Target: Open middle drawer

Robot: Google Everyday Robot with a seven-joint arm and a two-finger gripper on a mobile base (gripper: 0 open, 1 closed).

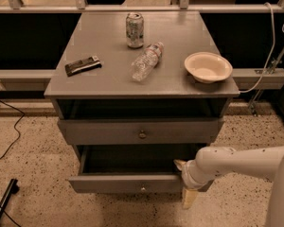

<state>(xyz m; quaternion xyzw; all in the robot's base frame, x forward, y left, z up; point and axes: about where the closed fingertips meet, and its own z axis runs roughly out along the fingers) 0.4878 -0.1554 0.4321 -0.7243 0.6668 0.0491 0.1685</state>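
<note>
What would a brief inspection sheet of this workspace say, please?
Surface: grey wooden cabinet top, level, carrying four items.
Job's things: grey wooden middle drawer with small round knob, pulled out; interior dark.
Clutter: upright drinks can; clear plastic bottle lying down; dark flat packet; cream bowl.
Grippers: white gripper at the middle drawer's right end.
Cables: white cable at right; dark cable on floor at left.
Surroundings: speckled floor; metal railing behind.

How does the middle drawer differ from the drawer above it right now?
The middle drawer is pulled well out, its dark inside showing; the upper drawer sits further back beneath the tabletop. The gripper is at the middle drawer's right front corner; nothing is at the upper drawer. The upper drawer's front looks taller than the middle drawer's. Both are grey with a small round central knob.
</note>
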